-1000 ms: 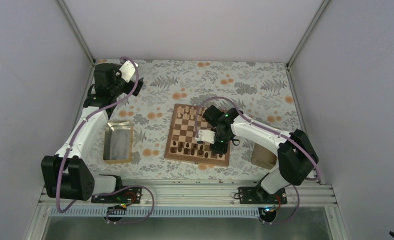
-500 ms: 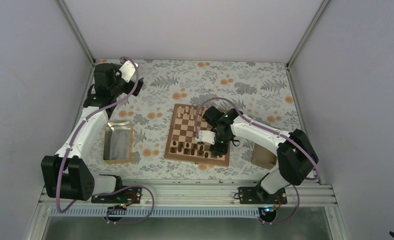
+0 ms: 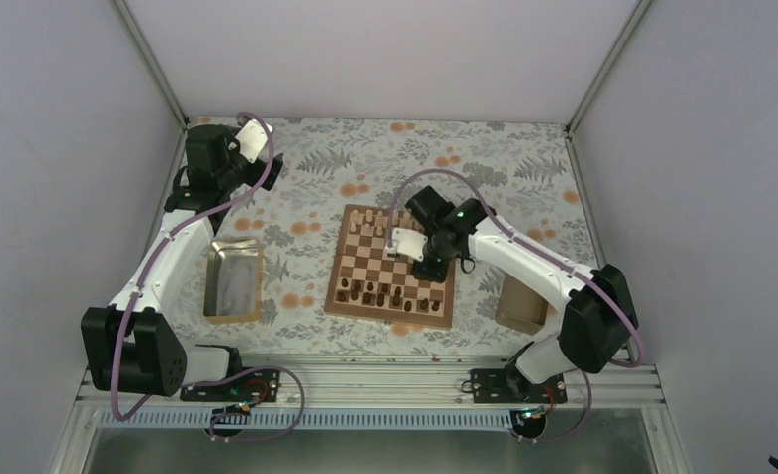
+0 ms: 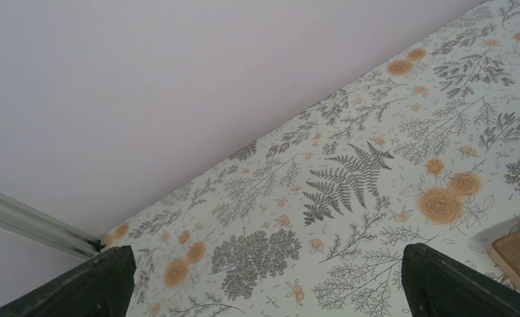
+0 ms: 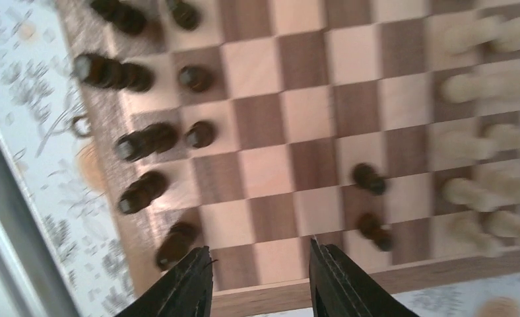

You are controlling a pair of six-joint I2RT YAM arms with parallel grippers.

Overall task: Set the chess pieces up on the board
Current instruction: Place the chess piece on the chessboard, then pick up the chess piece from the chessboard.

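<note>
The board (image 3: 365, 259) lies mid-table; it also shows in the right wrist view (image 5: 264, 172). Dark brown chess pieces (image 3: 375, 293) stand along its near rows, with two more dark pieces (image 5: 369, 179) further in. Pale pieces (image 3: 369, 219) stand along its far rows and show blurred in the right wrist view (image 5: 472, 86). My right gripper (image 3: 430, 267) hovers over the board's right side, open and empty (image 5: 260, 267), above bare squares by the border. My left gripper (image 3: 272, 170) is raised at the far left, open and empty (image 4: 264, 284), away from the board.
A rectangular metal tray (image 3: 233, 281) lies left of the board, and a brown box (image 3: 521, 306) lies to its right under the right arm. The board's corner (image 4: 518, 254) shows at the edge of the left wrist view. Enclosure walls stand on three sides.
My right gripper has moved from the board's near rows toward its far side, opening. The left arm has not moved.
</note>
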